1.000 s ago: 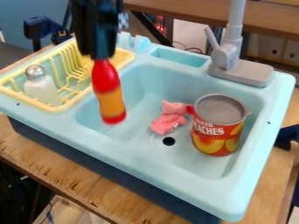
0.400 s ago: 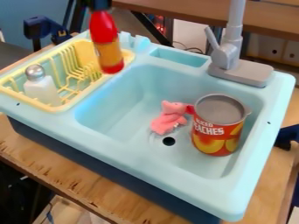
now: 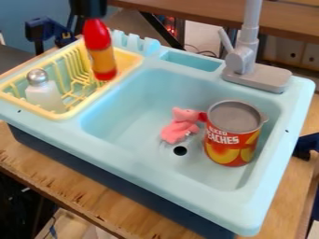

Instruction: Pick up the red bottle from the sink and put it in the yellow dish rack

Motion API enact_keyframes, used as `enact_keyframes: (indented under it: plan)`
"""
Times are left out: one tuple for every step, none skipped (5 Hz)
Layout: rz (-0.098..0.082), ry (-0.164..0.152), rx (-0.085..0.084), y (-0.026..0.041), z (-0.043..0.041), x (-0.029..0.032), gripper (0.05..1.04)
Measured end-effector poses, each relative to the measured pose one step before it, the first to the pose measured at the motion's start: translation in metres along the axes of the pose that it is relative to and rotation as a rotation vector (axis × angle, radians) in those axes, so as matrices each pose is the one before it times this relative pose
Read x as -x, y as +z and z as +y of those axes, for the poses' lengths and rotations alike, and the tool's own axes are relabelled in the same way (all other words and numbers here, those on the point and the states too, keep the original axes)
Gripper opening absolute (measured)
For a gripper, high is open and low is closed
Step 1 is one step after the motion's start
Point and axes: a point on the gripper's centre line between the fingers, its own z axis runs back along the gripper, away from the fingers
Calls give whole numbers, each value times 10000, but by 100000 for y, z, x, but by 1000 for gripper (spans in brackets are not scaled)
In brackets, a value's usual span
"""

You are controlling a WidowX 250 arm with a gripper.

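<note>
Camera view: the black gripper (image 3: 91,16) pinches the red-and-yellow bottle (image 3: 102,52), which hangs below it, nearly upright, over the yellow dish rack's (image 3: 134,60) basin-side part.

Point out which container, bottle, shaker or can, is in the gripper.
The red-and-orange bottle: it hangs upright from the gripper, while the white, silver-topped shaker and peaches can are apart from it.

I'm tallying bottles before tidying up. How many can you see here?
2. The red and orange bottle hangs from the gripper, at the right side of the yellow rack in this view; the silver-topped bottle is in the rack's left part.
</note>
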Motion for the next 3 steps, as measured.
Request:
enact_keyframes:
  plan:
    - [-96,281,61,-22,1375,-393,329]
    - [65,119,271,-715,1080,-722,329]
    - [372,-100,458,-1439,358,-1181,329]
